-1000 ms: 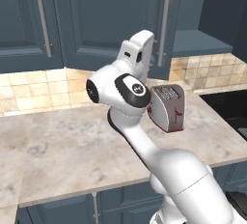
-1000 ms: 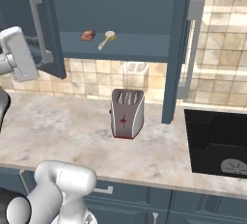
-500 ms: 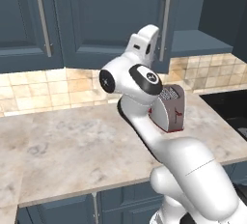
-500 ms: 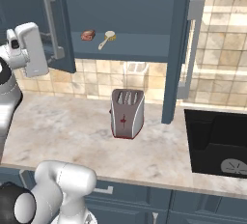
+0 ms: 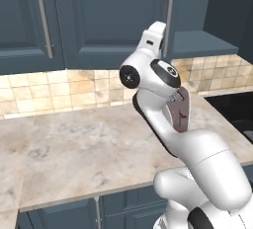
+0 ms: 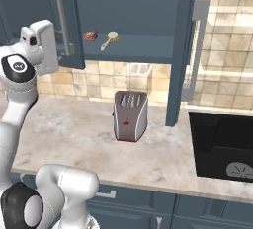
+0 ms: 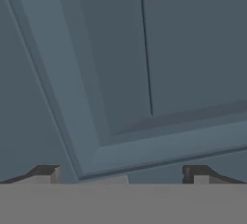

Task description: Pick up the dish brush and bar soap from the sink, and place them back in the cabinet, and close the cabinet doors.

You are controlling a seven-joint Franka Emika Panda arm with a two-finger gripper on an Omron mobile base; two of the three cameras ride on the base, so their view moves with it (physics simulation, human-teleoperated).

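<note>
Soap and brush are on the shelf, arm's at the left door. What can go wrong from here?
1. The open gripper presses the left dark blue-grey cabinet door near its lower corner, holding nothing; it may slide off the panel.
2. The right cabinet door hangs wide open to the right of the red-and-silver toaster; the arm may knock it when reaching across.
3. The cream-headed dish brush lies near the shelf's front edge; a hard slam might shift it.

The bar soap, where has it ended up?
In the right base view the bar soap lies on the shelf of the open cabinet, at its left end, just left of the dish brush.
</note>
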